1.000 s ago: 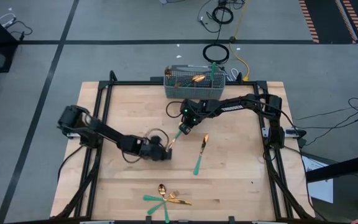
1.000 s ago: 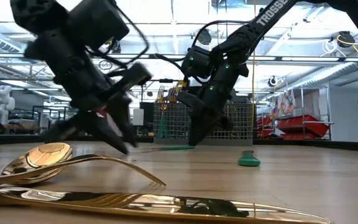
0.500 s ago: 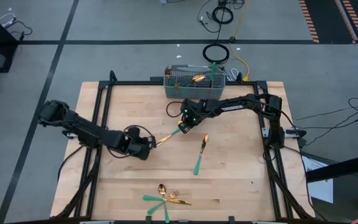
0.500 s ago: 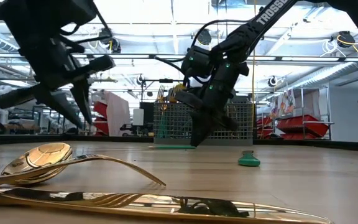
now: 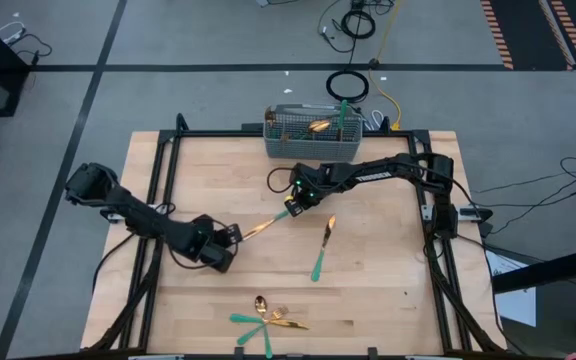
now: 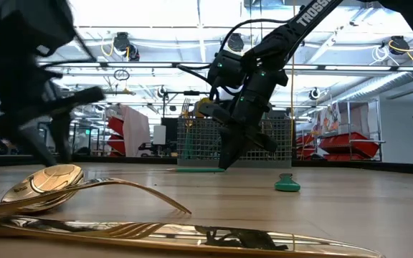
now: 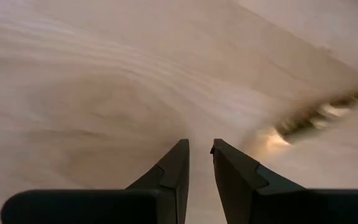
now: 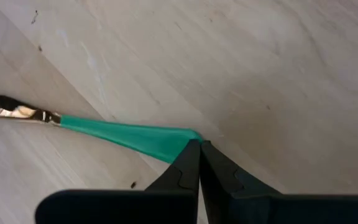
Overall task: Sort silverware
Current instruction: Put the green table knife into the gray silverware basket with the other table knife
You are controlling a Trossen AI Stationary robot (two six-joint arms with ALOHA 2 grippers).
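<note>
High view: the right gripper [image 5: 294, 208] is seen just above the centre of the frame, on the wooden desk [image 5: 388, 290], with its fingers pressed fully together on the teal end of a gold-headed utensil [image 5: 270, 222]. That piece is seen running down-left from the grip, and its gold head points toward the left gripper [image 5: 230, 236], which sits left of centre. In the right wrist view the teal handle [image 8: 129, 135] is pinched right at the fingertips [image 8: 191, 163], the piece lying flat on the wood. In the left wrist view the fingers [image 7: 174, 169] are parted by a narrow gap with only bare wood between them; nothing is held, and a blurred gold head [image 7: 312, 118] is seen at the right of that frame, apart from them. One more piece [image 5: 322, 249] lies right of centre, clear of both arms. A small heap of silverware [image 5: 266, 320] rests at the lower middle of the frame. The wire-mesh caddy [image 5: 313, 135] stands at the desk's upper edge, with at least two pieces standing in it.
</note>
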